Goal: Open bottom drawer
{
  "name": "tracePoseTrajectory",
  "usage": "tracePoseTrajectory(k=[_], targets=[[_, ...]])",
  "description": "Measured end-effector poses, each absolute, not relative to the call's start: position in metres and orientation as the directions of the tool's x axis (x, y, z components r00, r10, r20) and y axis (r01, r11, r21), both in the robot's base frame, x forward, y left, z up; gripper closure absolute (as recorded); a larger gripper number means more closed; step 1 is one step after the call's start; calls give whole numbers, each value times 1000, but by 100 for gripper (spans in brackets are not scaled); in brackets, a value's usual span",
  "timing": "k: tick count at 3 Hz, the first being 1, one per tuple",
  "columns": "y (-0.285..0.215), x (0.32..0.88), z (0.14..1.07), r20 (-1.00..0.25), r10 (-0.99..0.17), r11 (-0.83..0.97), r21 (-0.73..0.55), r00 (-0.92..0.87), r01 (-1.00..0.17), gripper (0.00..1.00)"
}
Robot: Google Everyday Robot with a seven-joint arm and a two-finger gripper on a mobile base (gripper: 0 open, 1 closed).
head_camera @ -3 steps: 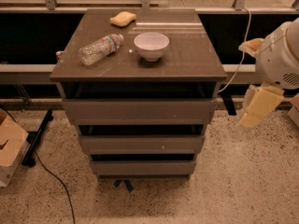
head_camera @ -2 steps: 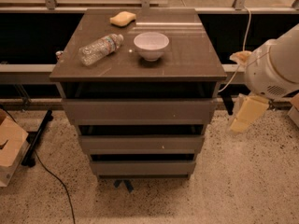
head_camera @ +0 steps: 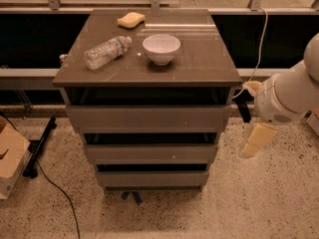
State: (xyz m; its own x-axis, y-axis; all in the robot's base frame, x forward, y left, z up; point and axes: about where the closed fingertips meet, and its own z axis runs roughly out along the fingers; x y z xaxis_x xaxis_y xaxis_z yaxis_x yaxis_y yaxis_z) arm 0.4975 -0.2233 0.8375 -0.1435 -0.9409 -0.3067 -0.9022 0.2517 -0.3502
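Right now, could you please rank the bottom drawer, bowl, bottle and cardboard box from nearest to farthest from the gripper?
The gripper hangs right of the cabinet.
1. Bottom drawer, lowest front.
2. Bowl, top centre.
3. Bottle, top left.
4. Box, floor, far left.

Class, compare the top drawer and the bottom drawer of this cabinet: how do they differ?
The top drawer looks wider and taller than the bottom drawer. The top drawer sits just under the tabletop; the bottom drawer is nearest the floor. Both are plain, grey-brown, handleless. The gripper hangs to their right, touching neither.
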Motion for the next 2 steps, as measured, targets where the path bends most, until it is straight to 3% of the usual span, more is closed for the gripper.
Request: tracePoseTrajectory(k=[2], targets=[[-215,498,831,-266,-956,216,-354,-124,-910,0]])
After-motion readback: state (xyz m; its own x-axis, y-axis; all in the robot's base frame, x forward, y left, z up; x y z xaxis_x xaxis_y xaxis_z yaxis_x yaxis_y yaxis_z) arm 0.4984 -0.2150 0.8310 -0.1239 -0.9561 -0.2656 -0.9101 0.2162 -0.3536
